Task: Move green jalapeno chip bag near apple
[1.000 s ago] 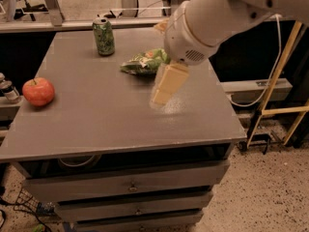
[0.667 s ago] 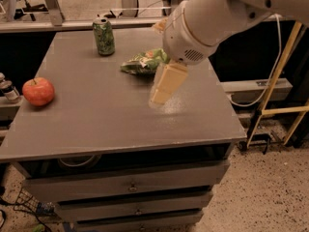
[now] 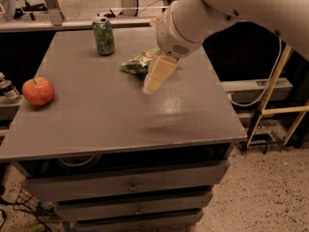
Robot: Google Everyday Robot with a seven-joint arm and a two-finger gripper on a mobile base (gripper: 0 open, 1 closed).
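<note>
Over at the left edge of the grey cabinet top (image 3: pixel 111 115), the apple (image 3: pixel 37 91) is sitting with its stem up, well apart from everything else, so the bag is going to have a long way to travel across to it. Further back the green soda can (image 3: pixel 103 35) is standing on its own, and I reckon it is playing no part in this job. To its right the green jalapeno chip bag (image 3: pixel 136 65) is lying flat and crumpled toward the back of the top. The gripper (image 3: pixel 155 79) is hanging just beside it on the right, tilting down toward the surface, which looks to me like lining up to take the bag rather than carrying it. The gripper's pale body is covering the bag's right end, so I am not managing to tell whether it is touching the foil or merely hovering in front, nor whether it is released or clenched. The bulky white arm (image 3: pixel 193 23) is running off the top right corner, hiding the far right part of the cabinet top.
</note>
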